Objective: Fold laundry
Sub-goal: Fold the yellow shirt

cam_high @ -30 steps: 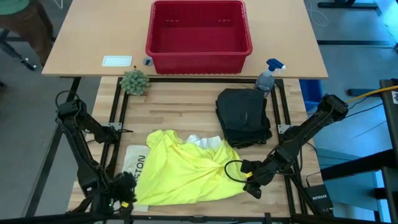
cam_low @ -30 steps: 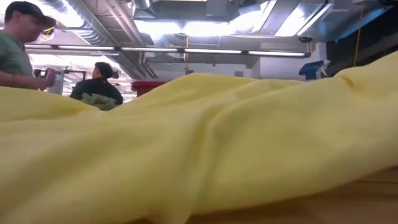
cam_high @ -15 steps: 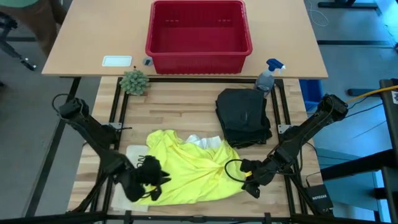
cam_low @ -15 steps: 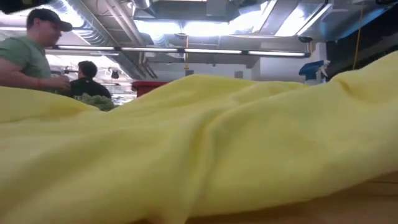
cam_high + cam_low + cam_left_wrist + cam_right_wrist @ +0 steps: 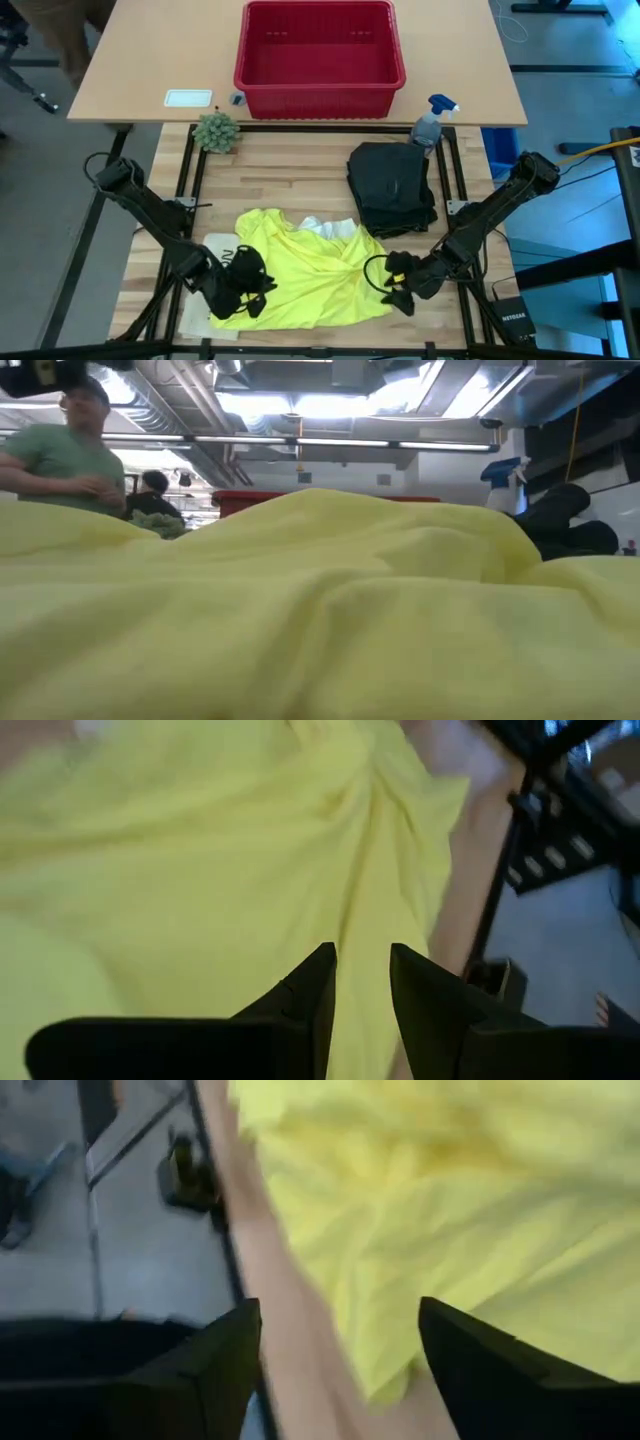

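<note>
The bright yellow T-shirt lies crumpled on the near half of the wooden table and fills the low view. A white cloth peeks out from under its far edge. Dark trousers lie folded at the far right. My left gripper hovers over the shirt's left part, its fingers a narrow gap apart with nothing between them. My right gripper stands wide open at the shirt's right edge.
A white item with printed letters lies partly under the shirt's left side. A red basket, a small plant and a spray bottle stand at the back. People stand beyond the table.
My left gripper has swung from the near left corner toward the table's right, over the shirt, turning as it went. My right gripper has opened and let go of the shirt's right edge. That raised part has dropped onto the table, uncovering my right arm in the low view.
</note>
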Controlling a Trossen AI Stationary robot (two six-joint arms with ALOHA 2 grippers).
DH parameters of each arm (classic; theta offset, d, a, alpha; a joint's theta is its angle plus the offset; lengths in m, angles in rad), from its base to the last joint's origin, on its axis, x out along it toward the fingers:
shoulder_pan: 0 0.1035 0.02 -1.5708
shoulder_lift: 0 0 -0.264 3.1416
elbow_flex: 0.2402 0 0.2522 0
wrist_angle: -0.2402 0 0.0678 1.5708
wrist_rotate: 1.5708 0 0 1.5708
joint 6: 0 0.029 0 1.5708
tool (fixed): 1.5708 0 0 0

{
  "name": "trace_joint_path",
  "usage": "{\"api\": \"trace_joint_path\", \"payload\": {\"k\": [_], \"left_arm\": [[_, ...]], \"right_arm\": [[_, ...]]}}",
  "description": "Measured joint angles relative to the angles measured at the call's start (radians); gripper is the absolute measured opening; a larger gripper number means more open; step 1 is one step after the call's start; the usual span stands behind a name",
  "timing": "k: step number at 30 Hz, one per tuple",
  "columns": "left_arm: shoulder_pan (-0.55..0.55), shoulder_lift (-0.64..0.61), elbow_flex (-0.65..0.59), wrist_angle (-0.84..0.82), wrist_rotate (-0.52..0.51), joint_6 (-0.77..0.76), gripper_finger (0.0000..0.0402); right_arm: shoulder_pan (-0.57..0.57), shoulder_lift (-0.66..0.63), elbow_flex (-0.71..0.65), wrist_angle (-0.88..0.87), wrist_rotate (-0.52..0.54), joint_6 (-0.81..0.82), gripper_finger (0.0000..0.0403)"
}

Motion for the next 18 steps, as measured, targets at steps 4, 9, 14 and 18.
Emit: {"api": "trace_joint_path", "payload": {"k": [4,9,14,18], "left_arm": [[-0.039,0.046,0.0,0.007,0.022,-0.078,0.006],[-0.063,0.107,0.0,0.036,0.038,-0.119,0.0006],[-0.059,0.177,-0.007,0.016,0.038,-0.154,0.0001],[-0.059,0.24,-0.022,-0.015,0.039,-0.251,0.0]], "right_arm": [[-0.08,0.04,0.001,0.0,0.038,-0.092,0.0245],[-0.19,0.113,0.001,0.011,-0.064,-0.239,0.0098],[-0.282,0.178,0.0,0.112,-0.169,-0.311,0.002],[-0.353,0.239,0.0,0.187,-0.264,-0.338,0.0007]]}}
